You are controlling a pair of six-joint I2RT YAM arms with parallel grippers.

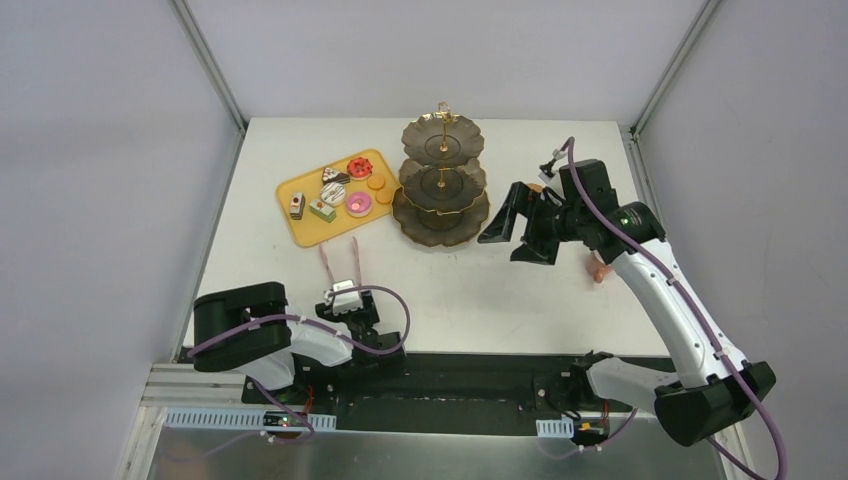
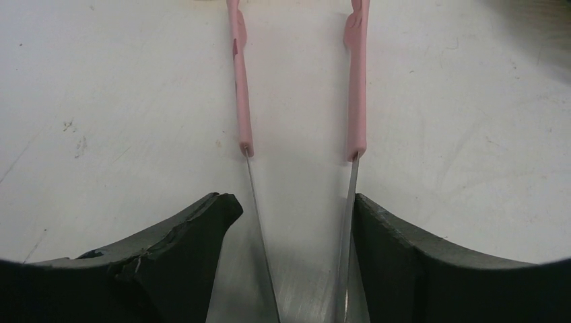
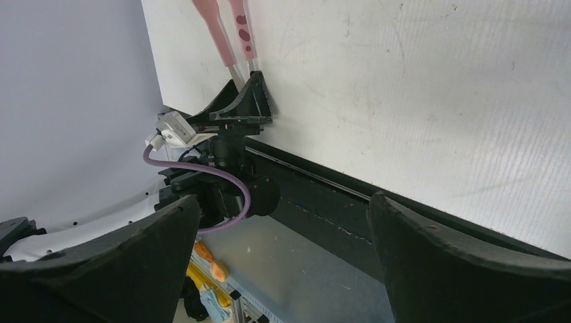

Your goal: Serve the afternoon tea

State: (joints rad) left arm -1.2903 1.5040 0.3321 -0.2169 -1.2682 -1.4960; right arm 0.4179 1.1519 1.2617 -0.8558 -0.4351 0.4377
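The dark three-tier stand with its gold rod stands at the back centre, its tiers bare. Left of it, small cakes and orange cookies lie on a yellow tray. My left gripper sits low near the front edge, part open around metal tongs. Their pink tips point toward the tray. My right gripper hangs open and empty just right of the stand. A small pinkish cup is mostly hidden behind the right arm.
The white table ends at grey walls behind and on both sides. The dark base rail runs along the near edge. In the right wrist view the left arm and the tongs show past the open fingers.
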